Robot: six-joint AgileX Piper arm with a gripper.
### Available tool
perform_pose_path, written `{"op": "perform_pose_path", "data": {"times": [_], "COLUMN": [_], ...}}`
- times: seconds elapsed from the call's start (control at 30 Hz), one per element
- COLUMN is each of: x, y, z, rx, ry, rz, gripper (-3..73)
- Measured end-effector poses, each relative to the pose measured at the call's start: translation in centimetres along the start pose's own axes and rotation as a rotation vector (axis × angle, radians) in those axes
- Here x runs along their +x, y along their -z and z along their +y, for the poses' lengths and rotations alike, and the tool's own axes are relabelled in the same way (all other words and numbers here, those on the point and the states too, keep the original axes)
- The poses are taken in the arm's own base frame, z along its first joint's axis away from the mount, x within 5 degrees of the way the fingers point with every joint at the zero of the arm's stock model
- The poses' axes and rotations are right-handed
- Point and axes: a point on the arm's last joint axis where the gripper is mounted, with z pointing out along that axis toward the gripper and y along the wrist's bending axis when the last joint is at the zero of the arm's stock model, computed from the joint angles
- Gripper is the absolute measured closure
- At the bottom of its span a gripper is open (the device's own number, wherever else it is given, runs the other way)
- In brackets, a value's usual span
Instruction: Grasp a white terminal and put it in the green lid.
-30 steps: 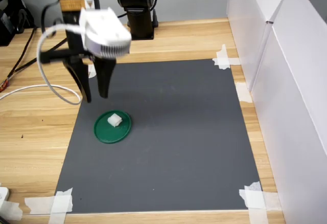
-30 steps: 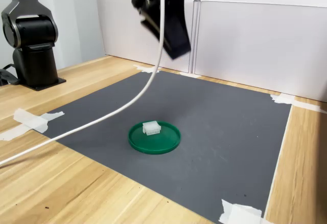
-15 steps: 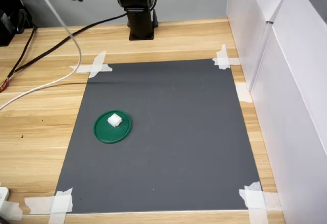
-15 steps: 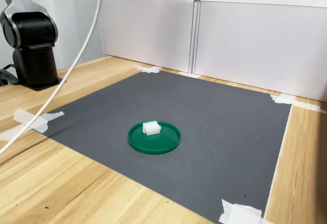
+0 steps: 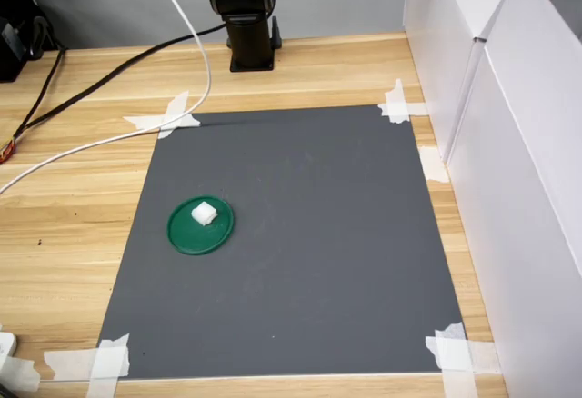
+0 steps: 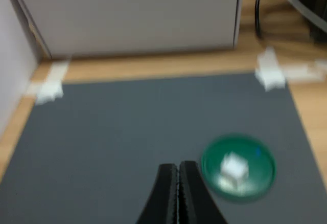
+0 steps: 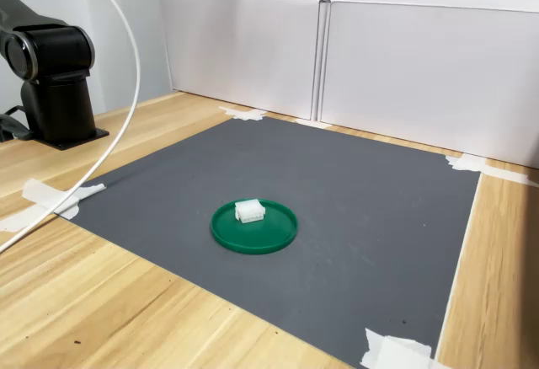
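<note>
The white terminal (image 5: 204, 213) (image 7: 250, 211) (image 6: 234, 165) lies inside the green lid (image 5: 186, 237) (image 7: 269, 237) (image 6: 255, 155), which rests flat on the dark grey mat. In the wrist view my gripper (image 6: 178, 171) is shut with nothing between its fingers, and it is high above the mat and well away from the lid. The first exterior view shows the gripper's fingertips at its top edge; only the arm's black base (image 5: 245, 16) (image 7: 52, 82) remains in the second.
The grey mat (image 5: 300, 234) is taped to a wooden table at its corners. White panel walls (image 5: 500, 125) (image 7: 337, 57) stand along one side. A white cable (image 5: 109, 134) (image 7: 93, 167) and black cables (image 5: 55, 89) trail over the wood near the arm's base.
The gripper rose from just above the lid and left the second exterior view. The white cable swung across with it. The terminal and lid stayed still.
</note>
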Motion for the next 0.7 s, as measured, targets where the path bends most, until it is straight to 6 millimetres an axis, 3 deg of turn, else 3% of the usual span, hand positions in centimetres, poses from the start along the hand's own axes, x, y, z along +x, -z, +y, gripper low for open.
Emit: {"op": "perform_pose_path", "data": {"times": [0.17, 0.3, 0.7], "x": [4.9, 7.4, 9.5], "y": [0.4, 0.6, 0.7], "z": [-0.3, -0.4, -0.6], "rx": [0.006, 0.001, 0.002], "ry": [0.016, 0.018, 0.015], "rz": [0.085, 0.149, 0.134], "gripper": [71.0, 71.0, 71.0]}}
